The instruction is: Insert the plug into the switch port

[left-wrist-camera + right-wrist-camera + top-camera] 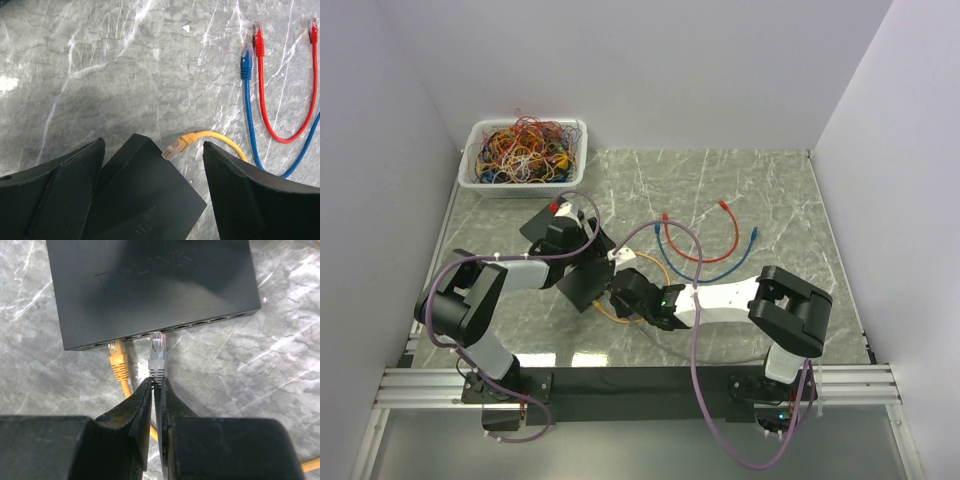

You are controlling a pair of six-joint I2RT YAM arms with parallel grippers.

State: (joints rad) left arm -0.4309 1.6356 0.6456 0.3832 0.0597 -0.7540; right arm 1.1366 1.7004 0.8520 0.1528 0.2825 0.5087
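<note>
The black switch (150,285) lies flat, its row of ports (200,325) facing my right gripper. The right gripper (156,382) is shut on the ribbed boot of a grey plug (158,352). The plug's clear tip meets the port row, and most of it still shows outside. A yellow plug (118,357) sits at the leftmost port; how deep it goes I cannot tell. My left gripper (154,145) is open, its fingers on either side of the switch's corner (142,190) without touching it. From above, the switch (582,285) lies between the two grippers.
Red (262,95) and blue (247,100) patch cables lie loose to the right of the switch, and a yellow cable (620,318) loops under the right arm. A white basket (480,180) full of tangled cables stands at the back left. White walls enclose the table.
</note>
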